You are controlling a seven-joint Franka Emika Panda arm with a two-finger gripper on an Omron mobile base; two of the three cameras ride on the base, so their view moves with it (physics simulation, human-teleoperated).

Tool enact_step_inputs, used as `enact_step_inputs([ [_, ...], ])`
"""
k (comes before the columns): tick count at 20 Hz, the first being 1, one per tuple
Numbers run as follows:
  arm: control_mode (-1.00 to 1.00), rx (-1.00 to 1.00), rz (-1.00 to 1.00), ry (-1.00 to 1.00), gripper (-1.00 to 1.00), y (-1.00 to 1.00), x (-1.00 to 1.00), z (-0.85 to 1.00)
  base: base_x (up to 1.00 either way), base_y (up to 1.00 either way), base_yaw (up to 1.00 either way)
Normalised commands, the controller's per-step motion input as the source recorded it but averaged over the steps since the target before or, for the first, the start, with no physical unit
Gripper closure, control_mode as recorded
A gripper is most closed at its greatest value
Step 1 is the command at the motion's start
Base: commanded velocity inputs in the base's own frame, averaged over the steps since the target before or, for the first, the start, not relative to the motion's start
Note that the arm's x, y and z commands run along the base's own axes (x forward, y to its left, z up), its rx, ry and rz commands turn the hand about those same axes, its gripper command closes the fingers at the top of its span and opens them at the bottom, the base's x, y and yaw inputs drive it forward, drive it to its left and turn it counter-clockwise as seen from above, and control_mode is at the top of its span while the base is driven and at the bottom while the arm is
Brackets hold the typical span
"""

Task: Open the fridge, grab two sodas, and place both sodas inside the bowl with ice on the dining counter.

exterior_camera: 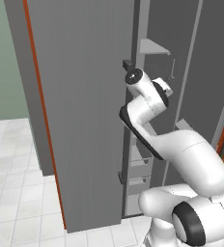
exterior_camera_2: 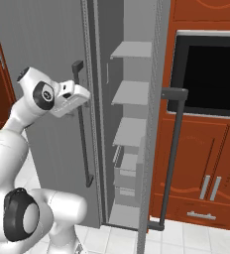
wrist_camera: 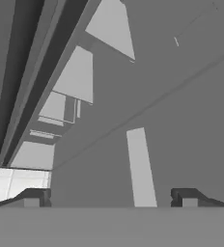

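The tall grey fridge [exterior_camera: 80,111] stands with its right door open and its left door shut. Between them a gap shows pale shelves [exterior_camera_2: 130,92] and clear bins [exterior_camera_2: 127,168]. My gripper [exterior_camera_2: 88,99] is open and empty beside the upper part of the left door's dark bar handle [exterior_camera_2: 85,144]; whether it touches the bar is unclear. In the hand view my gripper [wrist_camera: 110,200] has its fingertips [wrist_camera: 32,200] spread wide, looking along the inside of the fridge [wrist_camera: 147,96] at its shelves [wrist_camera: 77,75]. No sodas show on the visible shelves. The bowl and the dining counter are out of view.
The right door stands edge-on with its long handle [exterior_camera_2: 170,158] sticking out toward me. Reddish-brown cabinets [exterior_camera_2: 206,163] and a black appliance panel [exterior_camera_2: 208,74] lie to the right of the fridge. White floor tiles [exterior_camera: 17,188] stretch to the left.
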Motion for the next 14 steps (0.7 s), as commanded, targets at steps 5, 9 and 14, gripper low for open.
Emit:
enact_step_inputs([
  [5, -1.00, 0.23, 0.05, -0.19, -1.00, 0.77, -0.02, -0.24, 0.00, 0.00, 0.00],
  [9, -1.00, 0.24, 0.09, -0.25, -1.00, 0.41, 0.03, -0.17, 0.00, 0.00, 0.00],
  [14, -1.00, 0.21, 0.09, -0.15, -1.00, 0.08, 0.29, 0.00, 0.00, 0.00, 0.00],
])
